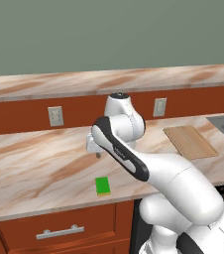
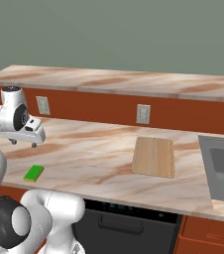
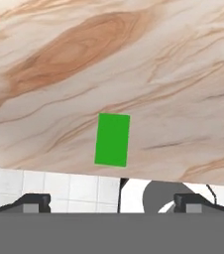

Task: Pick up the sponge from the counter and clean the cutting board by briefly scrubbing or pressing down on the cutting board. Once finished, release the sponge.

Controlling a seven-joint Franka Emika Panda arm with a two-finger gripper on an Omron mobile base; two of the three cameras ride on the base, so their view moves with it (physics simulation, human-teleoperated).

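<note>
Your hand (image 3: pixel 112 201) hovers empty, fingers spread wide, above the counter (image 1: pixel 39 163). The sponge (image 3: pixel 112 139) lies flat near the counter's front edge, long axis crossing the finger line.

Arm bent over, hand hanging free in the air

My arm rises from the base, folds at the elbow and reaches forward, wrist turned so my gripper (image 1: pixel 98 155) points straight down. In the right base view my gripper (image 2: pixel 23 144) hangs off the end of the white hand with its short tips showing underneath. Along the hand view my two dark fingertips (image 3: pixel 32 201) stand wide apart, with nothing held between them.
</note>
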